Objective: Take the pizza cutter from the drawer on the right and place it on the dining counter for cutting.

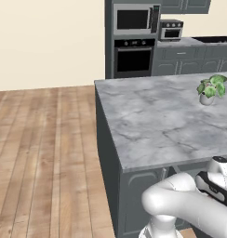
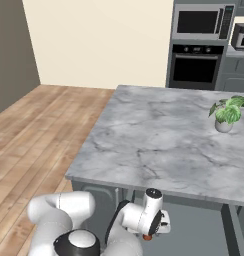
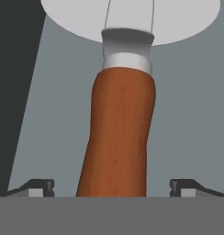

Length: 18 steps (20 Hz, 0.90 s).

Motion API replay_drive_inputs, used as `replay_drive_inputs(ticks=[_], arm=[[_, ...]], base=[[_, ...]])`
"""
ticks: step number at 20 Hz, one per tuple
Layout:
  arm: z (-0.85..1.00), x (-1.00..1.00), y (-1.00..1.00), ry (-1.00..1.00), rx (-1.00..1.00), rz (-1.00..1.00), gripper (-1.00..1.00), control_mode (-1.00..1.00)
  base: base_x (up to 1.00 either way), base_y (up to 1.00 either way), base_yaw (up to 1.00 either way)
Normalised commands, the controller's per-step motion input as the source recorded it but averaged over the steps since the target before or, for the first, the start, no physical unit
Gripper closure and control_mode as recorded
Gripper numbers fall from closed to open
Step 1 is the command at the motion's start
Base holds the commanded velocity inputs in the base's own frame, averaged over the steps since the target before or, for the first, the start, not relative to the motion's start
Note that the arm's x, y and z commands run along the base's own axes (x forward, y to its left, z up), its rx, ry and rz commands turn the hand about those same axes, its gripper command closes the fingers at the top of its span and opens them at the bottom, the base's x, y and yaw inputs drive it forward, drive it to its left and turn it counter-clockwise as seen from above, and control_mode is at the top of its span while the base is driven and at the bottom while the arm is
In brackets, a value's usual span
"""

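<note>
The gripper (image 3: pixel 112 186) is hanging wide open, one finger on each side of the pizza cutter (image 3: pixel 118 133), not squeezing it. The cutter is lying on the grey floor of the drawer (image 3: pixel 187 114), brown handle near, round blade far. To do this well, I think it should go straight down, keep the handle in the middle, then close slowly and lift.

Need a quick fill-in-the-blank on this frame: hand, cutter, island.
1. The pizza cutter's handle is reddish-____.
2. The hand has its fingers ____, one on each side of the handle.
3. On the marble island stands a small potted ____.
Missing words: brown; open; plant.
</note>
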Motion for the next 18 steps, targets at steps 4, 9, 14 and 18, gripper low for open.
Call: replay_drive_inputs(ticks=[4, 9, 14, 18], arm=[[0.0, 0.0, 0.0, 0.0, 0.0, 0.0, -1.0, -1.0], [0.0, 0.0, 0.0, 0.0, 0.0, 0.0, -1.0, -1.0], [0.0, 0.0, 0.0, 0.0, 0.0, 0.0, 1.0, -1.0], [0.0, 0.0, 0.0, 0.0, 0.0, 0.0, 1.0, -1.0]], base=[[0.0, 0.0, 0.0], [0.0, 0.0, 0.0], [0.0, 0.0, 0.0], [0.0, 0.0, 0.0]])
